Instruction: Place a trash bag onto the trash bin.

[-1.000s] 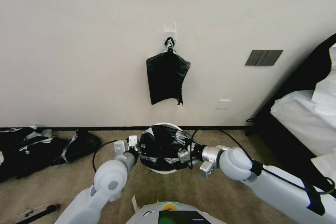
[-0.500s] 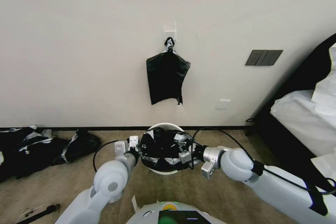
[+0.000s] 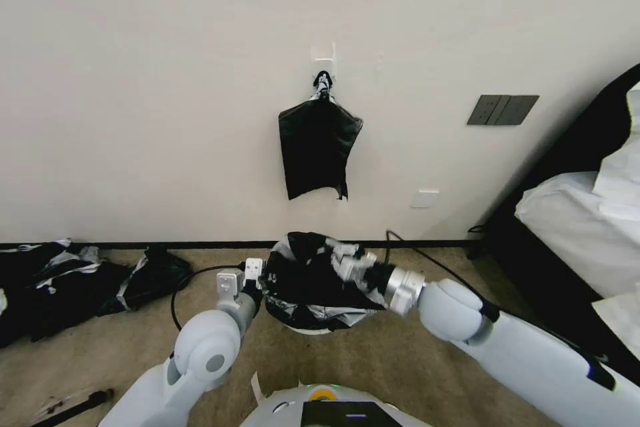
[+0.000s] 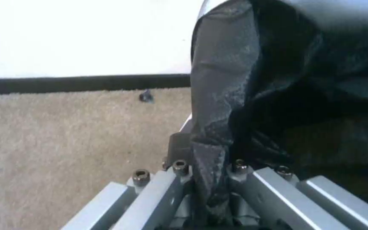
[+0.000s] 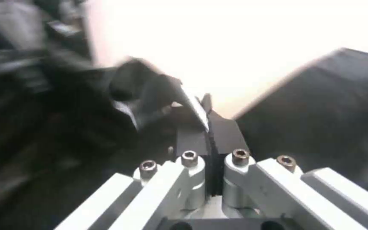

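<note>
I am working both arms at the bin (image 3: pixel 301 328), which is sitting on the carpet at lower centre of the head view, just in front of the wall. The bag (image 3: pixel 313 283) is draped over its mouth, black film covering nearly all of the opening and hanging down the near side; only a sliver of the white bin is showing beneath it.

My left gripper (image 4: pixel 207 179) is at the bin's left edge, its fingers pinching a gathered fold of the bag. My right gripper (image 5: pixel 209 134) is reaching over the far right part of the rim, fingers pressed together with a thin edge of film caught at their tips.

I am judging the task well advanced but not finished: the bag is over the bin, yet it is looking bunched rather than seated, and I cannot tell whether its hem is hooked around the far rim. Both grips are yet to be let go.
</note>
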Controlling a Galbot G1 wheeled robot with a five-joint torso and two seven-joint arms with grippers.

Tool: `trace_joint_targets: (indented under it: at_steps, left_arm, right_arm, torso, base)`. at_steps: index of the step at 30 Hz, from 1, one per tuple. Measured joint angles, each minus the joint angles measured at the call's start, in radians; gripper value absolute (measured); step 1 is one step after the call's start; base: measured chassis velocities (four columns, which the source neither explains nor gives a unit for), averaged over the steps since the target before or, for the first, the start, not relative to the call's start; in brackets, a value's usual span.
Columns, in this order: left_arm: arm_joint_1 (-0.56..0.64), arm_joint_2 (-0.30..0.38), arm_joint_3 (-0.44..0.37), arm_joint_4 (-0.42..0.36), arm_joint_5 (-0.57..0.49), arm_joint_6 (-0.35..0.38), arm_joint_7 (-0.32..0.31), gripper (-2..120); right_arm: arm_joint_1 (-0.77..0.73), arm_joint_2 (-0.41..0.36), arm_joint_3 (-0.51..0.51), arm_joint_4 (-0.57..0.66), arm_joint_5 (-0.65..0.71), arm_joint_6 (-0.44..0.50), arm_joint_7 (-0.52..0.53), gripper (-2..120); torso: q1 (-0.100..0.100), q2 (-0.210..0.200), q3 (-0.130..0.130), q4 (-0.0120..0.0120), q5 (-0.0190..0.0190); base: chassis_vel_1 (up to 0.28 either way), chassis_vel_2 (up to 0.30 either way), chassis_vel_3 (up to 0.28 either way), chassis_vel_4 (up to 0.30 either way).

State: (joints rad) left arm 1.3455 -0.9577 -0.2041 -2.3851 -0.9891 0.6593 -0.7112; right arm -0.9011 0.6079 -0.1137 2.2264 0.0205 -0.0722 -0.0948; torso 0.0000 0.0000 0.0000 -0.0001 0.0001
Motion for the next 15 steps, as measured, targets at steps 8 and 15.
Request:
trace_joint_targets:
  at_steps: [8,15]
  left_arm:
    - [0.049,0.013,-0.003,-0.027,0.127,-0.012,0.109,1]
    - [0.089,0.024,-0.009,-0.04,0.257,-0.045,0.226,1]
  right_arm:
    - [0.084,0.006,-0.013,-0.049,0.161,-0.06,0.028,0]
    - [0.126,-0.002,-0.039,-0.116,0.218,-0.111,-0.02,0]
  torso:
    - [0.0,0.0,0.0,0.0001,-0.0001]
    - [0.0,0.0,0.0,0.0001,-0.0001]
  base:
    - [0.0,0.0,0.0,0.0]
    - [0.0,0.0,0.0,0.0]
